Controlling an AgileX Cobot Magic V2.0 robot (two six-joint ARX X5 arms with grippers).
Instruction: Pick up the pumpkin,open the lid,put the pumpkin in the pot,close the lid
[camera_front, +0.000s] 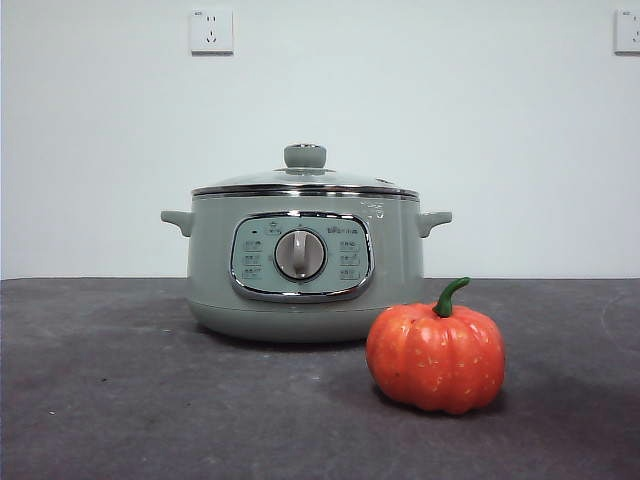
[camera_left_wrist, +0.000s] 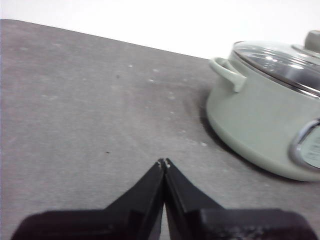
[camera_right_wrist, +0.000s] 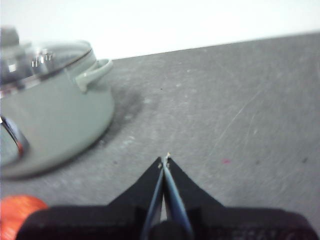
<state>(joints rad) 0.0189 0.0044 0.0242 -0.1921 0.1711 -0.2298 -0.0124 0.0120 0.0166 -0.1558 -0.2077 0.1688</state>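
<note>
The sage-green pot stands mid-table with the glass lid closed on it, green knob on top. The orange-red pumpkin with its curved green stem sits upright on the table in front of the pot, to its right. Neither arm shows in the front view. My left gripper is shut and empty above bare table, to the left of the pot with its lid. My right gripper is shut and empty to the right of the pot; the pumpkin's edge shows at a corner of the right wrist view.
The table is dark grey and speckled, its far edge against a white wall with two sockets. The pot's side handles stick out left and right.
</note>
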